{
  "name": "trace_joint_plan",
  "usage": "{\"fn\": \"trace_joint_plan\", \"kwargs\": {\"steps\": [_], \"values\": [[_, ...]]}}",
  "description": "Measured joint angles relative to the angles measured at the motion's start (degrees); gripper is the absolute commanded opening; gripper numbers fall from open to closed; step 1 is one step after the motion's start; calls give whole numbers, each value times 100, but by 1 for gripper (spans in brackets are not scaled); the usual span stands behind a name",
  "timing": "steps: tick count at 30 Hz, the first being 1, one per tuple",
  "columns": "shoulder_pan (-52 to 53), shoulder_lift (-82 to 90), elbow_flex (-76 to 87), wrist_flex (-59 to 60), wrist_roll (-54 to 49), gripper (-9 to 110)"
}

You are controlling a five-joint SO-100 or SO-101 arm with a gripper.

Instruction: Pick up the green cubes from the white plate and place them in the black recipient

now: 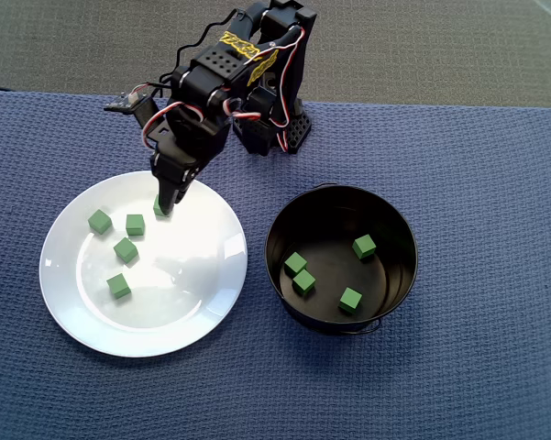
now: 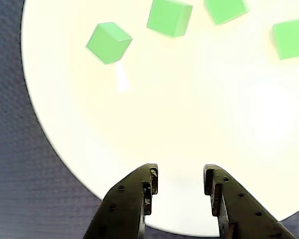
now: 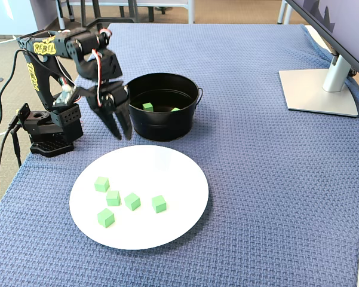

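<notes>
cubes [image 1: 303, 281] fill pot [image 1: 399, 284] (four), plate [image 1: 202, 316] (five).

— What sort of room is this looking like to you?
— An office, I'm thinking: a monitor stand [image 3: 320, 89] is sitting on the blue woven cloth [image 3: 257, 179] covering the table, chair legs [image 3: 95, 9] are showing behind, and grey carpet [image 1: 422, 46] is running past it.

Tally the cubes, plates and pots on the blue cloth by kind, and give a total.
Green cubes: 9 (5 on the plate, 4 in the pot)
White plate: 1
Black pot: 1
Total: 11
</notes>
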Motion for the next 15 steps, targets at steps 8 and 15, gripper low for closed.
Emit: {"fn": "trace_joint_plan", "kwargs": {"steps": [8, 15], "values": [[589, -35, 905, -738, -2575, 9], [1081, -466, 1617, -2074, -4614, 21]]}}
